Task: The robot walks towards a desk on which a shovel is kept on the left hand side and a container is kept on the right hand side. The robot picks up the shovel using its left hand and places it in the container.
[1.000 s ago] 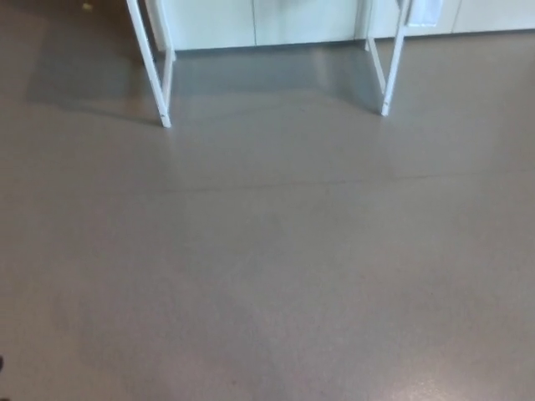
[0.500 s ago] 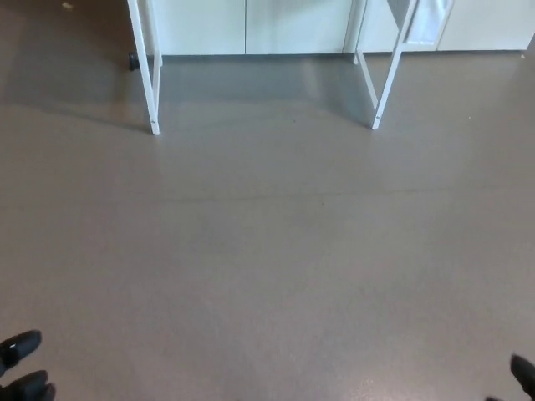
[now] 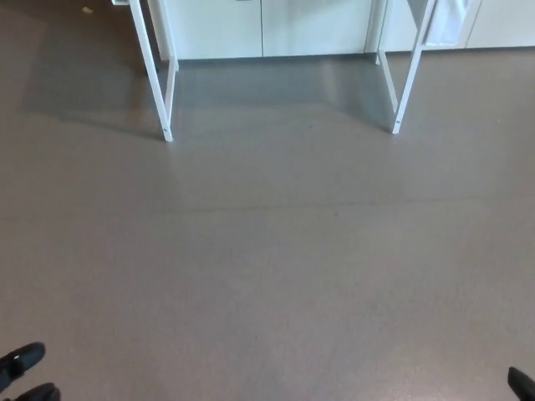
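Neither the shovel nor the container shows; the desk's top lies above the picture's upper edge. Only the desk's white legs appear, one pair at the upper left and one pair at the upper right. My left hand pokes in at the bottom left corner, two black fingertips apart with nothing between them. A small black sliver of my right hand shows at the bottom right corner. Both hands are far from the desk.
Grey-brown floor fills most of the view between me and the desk. White cabinet fronts stand behind the desk legs. A small yellowish scrap lies on the floor at the far upper left.
The whole picture shifted as the camera moved. Over the last second both hands came into view at the bottom corners; the desk legs now sit slightly lower and further right.
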Tool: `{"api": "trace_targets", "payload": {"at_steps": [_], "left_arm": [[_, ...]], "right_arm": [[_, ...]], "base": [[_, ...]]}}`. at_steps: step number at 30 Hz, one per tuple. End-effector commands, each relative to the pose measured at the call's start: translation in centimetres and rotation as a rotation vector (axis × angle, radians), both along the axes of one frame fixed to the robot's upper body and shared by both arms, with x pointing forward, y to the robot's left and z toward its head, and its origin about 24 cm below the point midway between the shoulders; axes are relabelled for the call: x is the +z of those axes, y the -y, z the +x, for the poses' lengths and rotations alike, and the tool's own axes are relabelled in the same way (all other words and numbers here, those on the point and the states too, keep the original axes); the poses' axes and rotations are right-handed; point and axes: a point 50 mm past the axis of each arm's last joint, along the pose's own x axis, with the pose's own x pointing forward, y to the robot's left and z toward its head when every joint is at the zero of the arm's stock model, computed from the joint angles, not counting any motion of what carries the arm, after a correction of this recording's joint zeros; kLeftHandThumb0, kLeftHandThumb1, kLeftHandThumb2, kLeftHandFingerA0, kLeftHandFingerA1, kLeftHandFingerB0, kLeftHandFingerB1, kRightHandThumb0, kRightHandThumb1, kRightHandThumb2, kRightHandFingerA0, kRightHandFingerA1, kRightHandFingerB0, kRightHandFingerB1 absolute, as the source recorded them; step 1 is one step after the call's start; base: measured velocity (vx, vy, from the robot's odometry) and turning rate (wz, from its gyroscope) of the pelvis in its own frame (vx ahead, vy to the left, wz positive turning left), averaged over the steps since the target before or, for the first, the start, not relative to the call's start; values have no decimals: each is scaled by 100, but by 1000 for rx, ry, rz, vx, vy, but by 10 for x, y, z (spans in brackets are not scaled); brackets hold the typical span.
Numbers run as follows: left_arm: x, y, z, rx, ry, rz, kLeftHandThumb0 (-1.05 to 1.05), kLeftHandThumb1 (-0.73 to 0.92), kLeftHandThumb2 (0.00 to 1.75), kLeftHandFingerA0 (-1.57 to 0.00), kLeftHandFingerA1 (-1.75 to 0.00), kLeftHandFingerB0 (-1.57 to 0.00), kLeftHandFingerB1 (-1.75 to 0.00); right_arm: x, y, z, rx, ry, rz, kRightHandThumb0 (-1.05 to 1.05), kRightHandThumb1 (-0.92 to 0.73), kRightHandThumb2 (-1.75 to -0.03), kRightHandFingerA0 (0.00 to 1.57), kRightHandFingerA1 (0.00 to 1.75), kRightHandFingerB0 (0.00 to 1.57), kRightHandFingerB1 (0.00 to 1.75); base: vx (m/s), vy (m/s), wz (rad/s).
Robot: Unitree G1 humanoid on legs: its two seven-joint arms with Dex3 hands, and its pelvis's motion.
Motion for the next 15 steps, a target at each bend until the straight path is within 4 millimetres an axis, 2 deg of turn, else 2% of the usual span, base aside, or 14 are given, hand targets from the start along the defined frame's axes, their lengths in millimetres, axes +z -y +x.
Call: {"api": "trace_targets", "payload": {"at_steps": [1, 3, 4, 7, 8, 10, 11, 15], "left_arm": [[3, 4, 4, 31, 36, -23, -12, 46, 91, -25, -58, -33, -58], [7, 8, 7, 17, 52, 4, -14, 45, 91, -25, -57, -31, -57], [8, 9, 7, -2, 60, 24, -17, 65, 58, -34, -48, -41, -43], [5, 8, 1, -17, 47, 32, -18, 63, 58, -37, -49, -42, -43], [3, 7, -3, -29, 29, 43, -17, 64, 58, -37, -49, -42, -42], [5, 7, 3, -36, 43, 27, -15, 65, 58, -39, -50, -43, -43], [7, 6, 2, -54, 48, 10, -13, 45, 90, -29, -58, -32, -57], [9, 4, 6, -44, 75, -49, -9, 43, 89, -30, -60, -32, -58]], "right_arm": [[4, -10, 12, -2, 46, -1, -39, -85, -65, 23, 48, 10, 35], [6, -18, 19, -15, 81, 36, -35, -85, -65, 21, 45, 10, 34], [6, -20, 19, -22, 89, 36, -36, -86, -65, 21, 45, 9, 34], [2, -22, 10, -5, 74, -24, -34, -87, -65, 24, 48, 11, 37], [-3, -21, 4, -11, 58, -11, -35, -85, -65, 24, 51, 11, 38], [-4, -17, 8, 3, 52, -17, -35, -83, -64, 24, 54, 12, 39], [-6, -16, 7, 24, 44, -26, -34, -83, -63, 24, 53, 12, 39], [-1, -20, 10, 51, 63, -47, -36, -82, -64, 24, 51, 12, 39]], "base": [[89, -33, -2], [101, 24, -9], [122, 119, -13], [111, 173, -15], [127, 231, -14], [282, 323, -1], [326, 295, -14], [166, 135, 1]]}}
